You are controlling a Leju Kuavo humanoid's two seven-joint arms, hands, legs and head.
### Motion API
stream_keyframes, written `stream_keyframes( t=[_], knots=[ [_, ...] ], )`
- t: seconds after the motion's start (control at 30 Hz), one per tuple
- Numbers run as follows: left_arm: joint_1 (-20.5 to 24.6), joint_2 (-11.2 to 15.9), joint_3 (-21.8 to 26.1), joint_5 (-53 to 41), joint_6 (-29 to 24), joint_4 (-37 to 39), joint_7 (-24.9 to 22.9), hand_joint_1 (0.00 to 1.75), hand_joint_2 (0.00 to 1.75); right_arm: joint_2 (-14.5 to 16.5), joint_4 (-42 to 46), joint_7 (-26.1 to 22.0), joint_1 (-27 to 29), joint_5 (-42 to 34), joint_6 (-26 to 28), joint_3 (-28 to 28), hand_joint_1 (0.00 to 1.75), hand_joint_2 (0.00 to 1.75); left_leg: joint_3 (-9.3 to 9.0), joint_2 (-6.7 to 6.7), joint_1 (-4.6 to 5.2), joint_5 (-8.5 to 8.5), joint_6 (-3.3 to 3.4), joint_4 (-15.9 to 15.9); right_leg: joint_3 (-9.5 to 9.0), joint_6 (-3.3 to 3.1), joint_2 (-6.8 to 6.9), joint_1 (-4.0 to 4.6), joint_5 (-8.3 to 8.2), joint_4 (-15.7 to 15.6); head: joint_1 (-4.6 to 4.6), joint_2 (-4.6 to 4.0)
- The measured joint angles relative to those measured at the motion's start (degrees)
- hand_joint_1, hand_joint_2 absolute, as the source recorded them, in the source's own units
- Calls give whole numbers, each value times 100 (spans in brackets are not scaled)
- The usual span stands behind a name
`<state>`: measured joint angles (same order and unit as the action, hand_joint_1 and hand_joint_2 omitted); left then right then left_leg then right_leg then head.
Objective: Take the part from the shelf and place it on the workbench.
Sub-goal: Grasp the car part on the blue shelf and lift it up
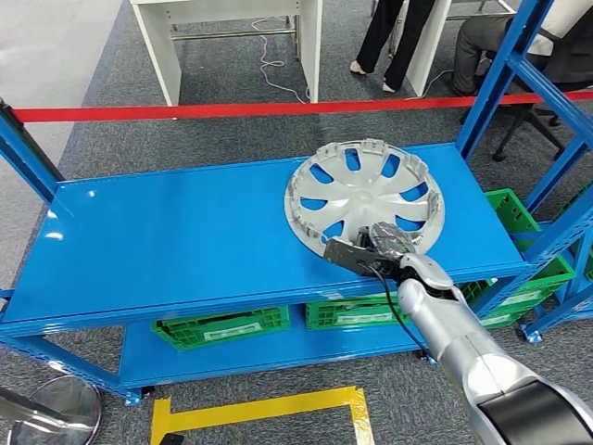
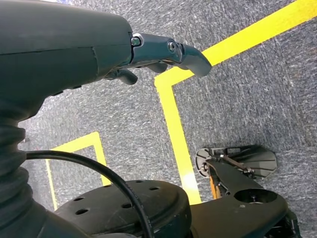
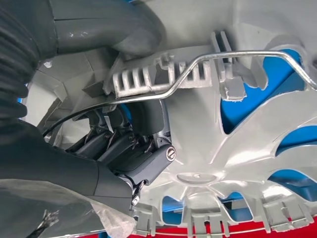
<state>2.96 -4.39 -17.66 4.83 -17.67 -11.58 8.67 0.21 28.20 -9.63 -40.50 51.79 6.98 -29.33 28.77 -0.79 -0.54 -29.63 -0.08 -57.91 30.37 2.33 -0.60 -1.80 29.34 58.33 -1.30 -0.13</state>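
The part is a silver hubcap (image 1: 363,190) lying inner side up on the right half of the blue shelf's top board (image 1: 175,232). My right hand (image 1: 381,246) is at its near rim. In the right wrist view the dark fingers (image 3: 131,153) curl under the hubcap's rim (image 3: 224,134) with the thumb on the other side, so the hand grips the rim. My left hand (image 2: 75,44) hangs over the carpet with its fingers stretched out, holding nothing.
Blue shelf uprights (image 1: 489,83) rise at the right. Green crates (image 1: 220,326) sit on the lower board. A red barrier tape (image 1: 209,111) runs behind the shelf, with a white table (image 1: 209,28) and seated and standing people (image 1: 392,37) beyond. Yellow floor tape (image 1: 258,408) lies in front.
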Motion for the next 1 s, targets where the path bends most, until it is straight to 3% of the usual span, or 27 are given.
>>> stream_keyframes(
  t=[0.13, 0.37, 0.5, 1.0],
  knots=[
    [0, 0, 0, -1, -6, 0, 1, 0, 175, -21, 19, -13, 42, 205, 351, -88, 175, 175, 2, 0, 0, 0, 0, 0, 1, 0, 2, 0, 0, 0, 1, 0],
    [-1, 0, 0, -1, -16, 0, 1, 0, 175, -179, 388, 467, 184, 1432, 1319, -567, 175, 175, 15, 2, 1, 2, 0, 0, 9, 1, 8, -1, -1, 0, 0, 0],
    [-1, 0, 1, 0, -23, 0, 1, 0, 175, -333, 680, 625, 254, 1797, 1374, -719, 175, 175, 36, 5, 2, 4, 0, -3, 28, 2, 9, -2, -4, 0, -1, 0],
    [5, -1, 2, -3, -24, 0, 1, 0, 175, -795, 1482, 642, 463, 2030, 1374, -942, 175, 175, 101, 8, 2, 3, 0, -8, 91, 2, 11, -1, -3, 2, 1, 0]
  ],
)
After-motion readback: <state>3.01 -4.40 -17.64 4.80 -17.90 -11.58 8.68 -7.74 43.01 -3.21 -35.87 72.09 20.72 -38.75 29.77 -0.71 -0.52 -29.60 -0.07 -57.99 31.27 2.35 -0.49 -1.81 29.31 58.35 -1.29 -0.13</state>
